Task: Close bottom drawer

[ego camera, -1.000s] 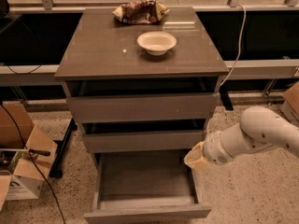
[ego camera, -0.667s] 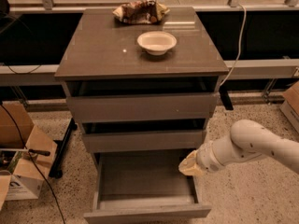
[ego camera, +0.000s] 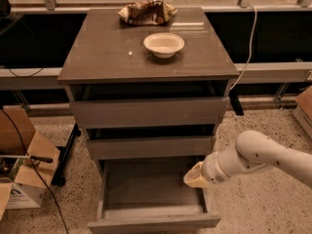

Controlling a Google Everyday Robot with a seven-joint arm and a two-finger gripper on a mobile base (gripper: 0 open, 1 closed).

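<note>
Presently: bottom drawer (ego camera: 153, 223) pulled well out, open top up, flat front facing the camera, long axis running left-right. It sits left of and below the end effector (ego camera: 197, 176), which hangs at the drawer's right wall. Grip state: shut. Middle drawer (ego camera: 151, 147) just above-left of end effector.

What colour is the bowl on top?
Cream-white bowl, camera view. The hand hangs by the open bottom drawer.
</note>
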